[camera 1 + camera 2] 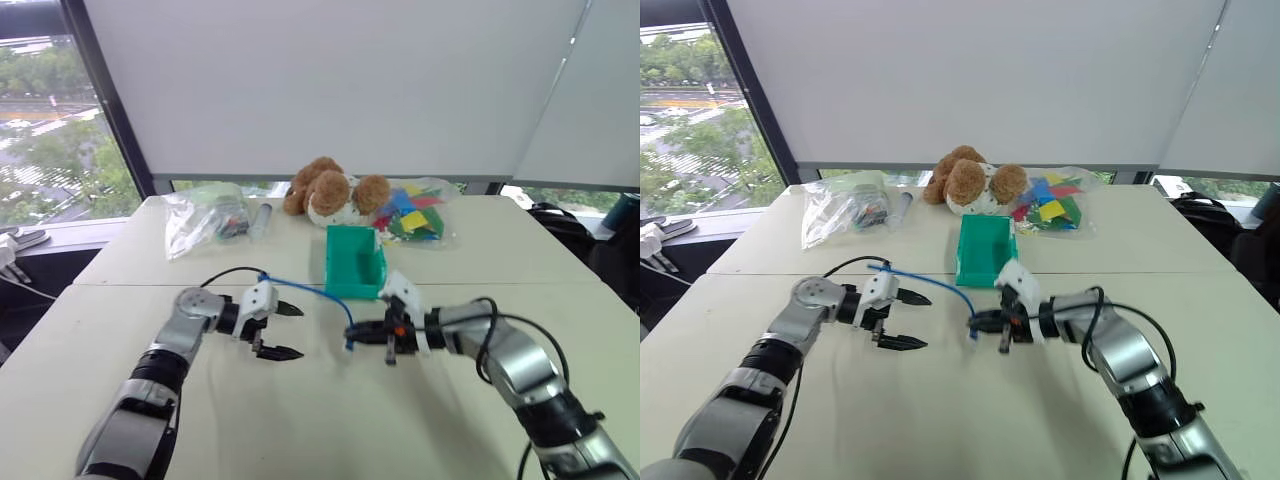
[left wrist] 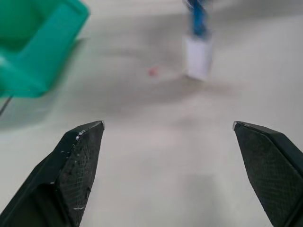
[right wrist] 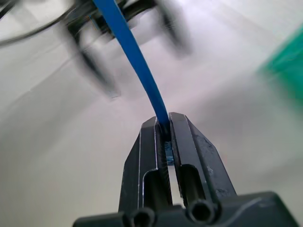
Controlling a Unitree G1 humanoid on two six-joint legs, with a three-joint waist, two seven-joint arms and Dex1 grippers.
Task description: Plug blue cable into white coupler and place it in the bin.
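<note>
Above the tabletop (image 1: 320, 400), right hand (image 1: 372, 331) pinches blue cable (image 1: 310, 290); left hand (image 1: 288, 330) gapes wide, empty; bin (image 1: 352, 262) at 12 o'clock.

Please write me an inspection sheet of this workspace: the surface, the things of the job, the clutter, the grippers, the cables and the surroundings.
Surface: pale tabletop, a seam running across it.
Job's things: thin bright blue cable arching in the air; small white coupler hanging at its end, apart from the table; open teal-green plastic bin beyond, nothing seen inside.
Clutter: brown and white plush toy, clear bag of coloured pieces, clear bag of small parts, all at the far edge.
Grippers: left gripper open, holding nothing; right gripper shut on the blue cable.
Cables: black cables along both arms.
Surroundings: white roller blinds, windows with trees outside.
</note>
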